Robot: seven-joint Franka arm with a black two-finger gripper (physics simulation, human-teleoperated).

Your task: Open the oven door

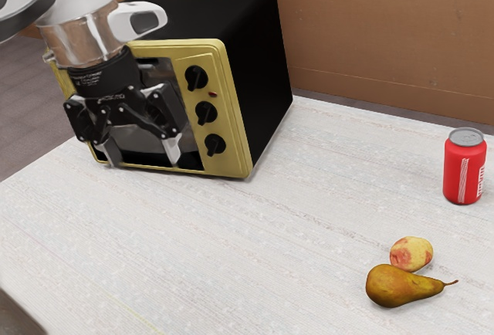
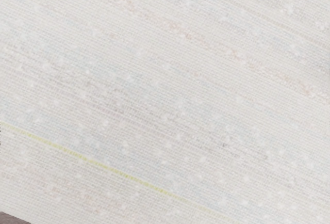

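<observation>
My gripper [image 1: 143, 153] hangs in front of the oven in the exterior view, pointing down, its two fingers spread wide apart with nothing seen between them. Behind it stands the toaster oven [image 1: 240, 138], with a yellow front frame and a black body. The oven door [image 1: 143, 159] lies mostly behind the gripper; its dark, glassy lower part shows around the fingers. How the door stands cannot be told for certain, and its handle cannot be made out clearly.
Three black knobs [image 1: 206, 112] line the oven's front. Toward the exterior view's right stand a red can [image 1: 464, 167], a peach-like fruit [image 1: 412, 252] and a pear [image 1: 397, 285]. The wrist view looks onto the pale tabletop [image 2: 170, 95], with a dark corner beyond its edge.
</observation>
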